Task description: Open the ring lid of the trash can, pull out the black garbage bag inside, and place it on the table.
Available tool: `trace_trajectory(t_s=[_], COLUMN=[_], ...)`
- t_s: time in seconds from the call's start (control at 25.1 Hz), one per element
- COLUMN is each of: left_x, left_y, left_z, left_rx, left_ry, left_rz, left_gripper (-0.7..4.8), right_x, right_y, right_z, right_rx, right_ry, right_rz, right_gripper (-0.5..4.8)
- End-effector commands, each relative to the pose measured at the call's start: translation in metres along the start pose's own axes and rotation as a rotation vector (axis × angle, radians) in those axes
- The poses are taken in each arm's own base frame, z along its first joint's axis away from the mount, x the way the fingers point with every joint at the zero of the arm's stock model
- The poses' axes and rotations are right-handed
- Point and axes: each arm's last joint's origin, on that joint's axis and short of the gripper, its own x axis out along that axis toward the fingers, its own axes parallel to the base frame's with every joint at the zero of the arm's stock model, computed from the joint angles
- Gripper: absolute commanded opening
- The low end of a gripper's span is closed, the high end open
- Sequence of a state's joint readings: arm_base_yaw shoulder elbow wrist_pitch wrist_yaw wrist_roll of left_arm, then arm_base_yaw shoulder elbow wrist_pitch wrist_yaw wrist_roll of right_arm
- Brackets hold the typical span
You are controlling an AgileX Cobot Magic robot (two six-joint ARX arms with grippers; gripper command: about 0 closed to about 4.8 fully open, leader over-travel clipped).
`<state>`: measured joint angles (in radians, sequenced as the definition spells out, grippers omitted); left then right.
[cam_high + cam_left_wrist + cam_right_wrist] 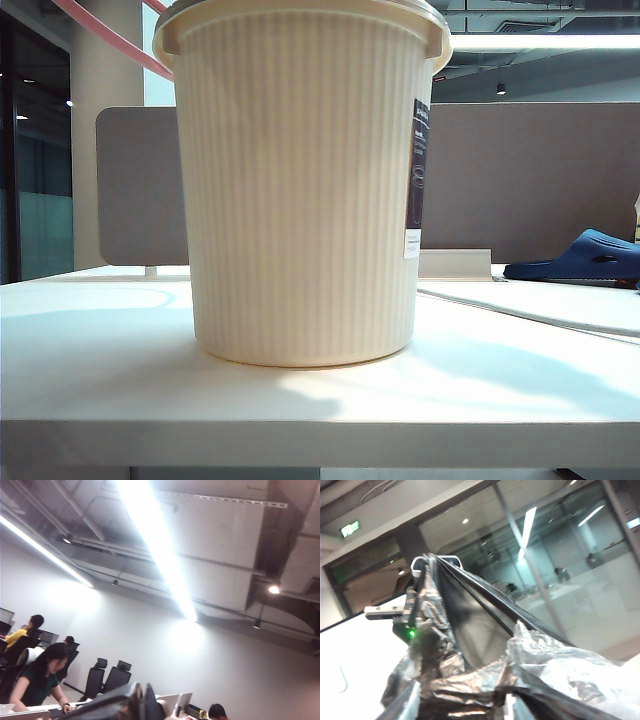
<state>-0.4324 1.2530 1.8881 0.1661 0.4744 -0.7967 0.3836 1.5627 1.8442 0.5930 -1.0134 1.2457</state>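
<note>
The cream ribbed trash can stands upright on the white table and fills the exterior view. The pink ring lid shows as a thin arc off the can's upper left rim. Neither gripper shows in that view. In the right wrist view the crinkled black garbage bag lies between the spread fingers of my right gripper, which is open. A taut strip of the bag runs up to a white bracket. My left gripper points up at the ceiling, its fingers pressed together.
A grey partition panel stands behind the can. A blue slipper lies on the table at the back right. A dark device with a green light hangs beside the bag. People sit at desks beyond the left gripper.
</note>
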Motion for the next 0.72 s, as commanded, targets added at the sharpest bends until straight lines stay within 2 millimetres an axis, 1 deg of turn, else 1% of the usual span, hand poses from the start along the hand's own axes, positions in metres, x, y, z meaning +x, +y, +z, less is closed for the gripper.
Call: trace_trajectory(t_s=[0.04, 0.12, 0.28, 0.4, 0.72], left_x=[-0.006, -0.011, -0.017, -0.022, -0.024], left_y=[-0.009, -0.013, -0.021, -0.028, -0.030], left_z=[0.007, 0.013, 0.018, 0.021, 0.022], left_rx=[0.035, 0.053, 0.072, 0.103, 0.113], left_ry=[-0.020, -0.031, -0.037, -0.056, -0.063], left_rz=[-0.009, 0.002, 0.013, 0.019, 0.042], left_gripper=[-0.06, -0.06, -0.06, -0.06, -0.06], right_x=[-0.004, -0.004, -0.005, -0.006, -0.007], right_y=[0.002, 0.001, 0.000, -0.005, -0.014], right_z=[0.003, 0.003, 0.002, -0.002, -0.011], right_rx=[-0.016, -0.012, -0.005, 0.070, 0.185], right_ry=[0.008, 0.019, 0.045, 0.122, 0.261], right_rz=[-0.006, -0.012, -0.011, -0.026, -0.034], right_gripper=[2.58, 2.77, 2.79, 2.79, 2.80])
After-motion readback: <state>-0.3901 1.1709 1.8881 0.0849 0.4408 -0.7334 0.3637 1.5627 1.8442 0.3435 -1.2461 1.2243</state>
